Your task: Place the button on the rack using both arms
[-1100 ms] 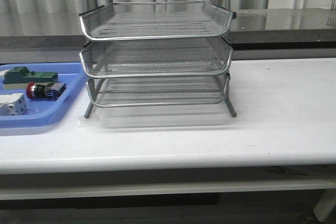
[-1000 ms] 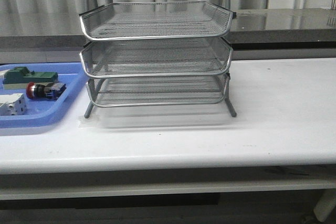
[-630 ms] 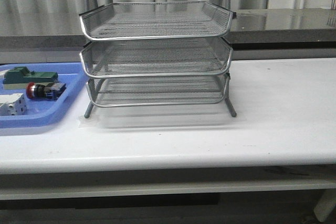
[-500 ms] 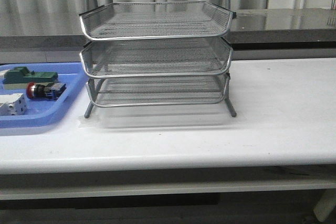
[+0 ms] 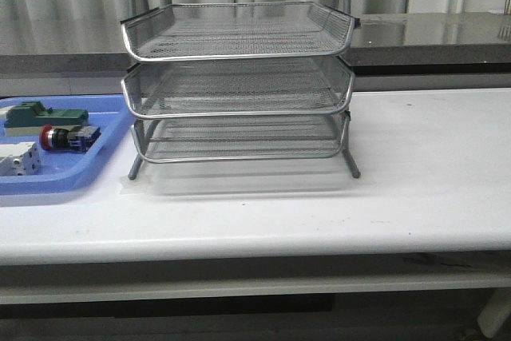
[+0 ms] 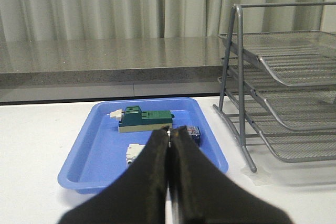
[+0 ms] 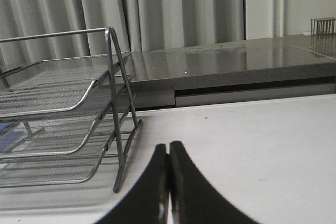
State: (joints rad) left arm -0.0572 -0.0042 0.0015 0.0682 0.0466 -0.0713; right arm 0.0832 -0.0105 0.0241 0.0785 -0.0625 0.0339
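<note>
The button [image 5: 69, 137], red cap and blue rear block, lies on its side in a blue tray [image 5: 96, 161] left of the rack [image 5: 237, 77]. In the left wrist view only its blue end [image 6: 194, 134] shows past my fingers. My left gripper [image 6: 169, 130] is shut and empty, hanging short of the tray with the button just beyond its tips. The rack [image 7: 63, 124] fills one side of the right wrist view. My right gripper [image 7: 168, 146] is shut and empty over bare table beside the rack's leg. Neither arm shows in the front view.
The blue tray [image 6: 94, 153] also holds a green-and-beige block [image 6: 145, 119] and a white boxy part [image 6: 134, 153]. The rack [image 6: 278, 93] stands beside the tray. A grey counter [image 5: 431, 33] and curtains run behind the white table [image 5: 415, 189].
</note>
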